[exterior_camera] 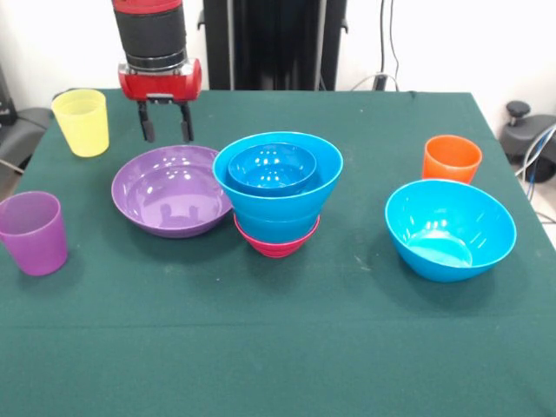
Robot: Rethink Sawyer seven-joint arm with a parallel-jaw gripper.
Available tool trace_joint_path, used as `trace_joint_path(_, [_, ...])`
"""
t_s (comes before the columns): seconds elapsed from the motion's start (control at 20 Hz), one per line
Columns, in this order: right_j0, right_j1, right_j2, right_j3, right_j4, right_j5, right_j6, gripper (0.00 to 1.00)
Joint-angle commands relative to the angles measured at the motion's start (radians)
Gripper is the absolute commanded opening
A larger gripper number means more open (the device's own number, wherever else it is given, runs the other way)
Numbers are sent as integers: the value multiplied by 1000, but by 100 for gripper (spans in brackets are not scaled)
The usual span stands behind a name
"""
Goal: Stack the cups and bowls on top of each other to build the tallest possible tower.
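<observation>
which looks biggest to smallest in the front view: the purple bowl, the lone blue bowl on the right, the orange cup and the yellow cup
1. Lone blue bowl and purple bowl: they look about alike, so no ranking between them.
2. Yellow cup.
3. Orange cup, slightly smaller-looking, though its base is hidden behind the blue bowl.

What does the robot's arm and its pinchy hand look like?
The arm is a thick round tube, red at the top of the picture, then black with ridged rings. Below sits a shiny red block with a dark panel. The gripper is two short, thin black fingers sticking down. No cables or writing show on it.
</observation>
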Motion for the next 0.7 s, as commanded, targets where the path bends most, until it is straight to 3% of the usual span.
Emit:
trace_joint_path(0.05, [35, 51, -42, -69, -88, -38, -116, 100])
trace_joint_path(0.7, [14, 35, -34, -63, -63, -16, -134, 100])
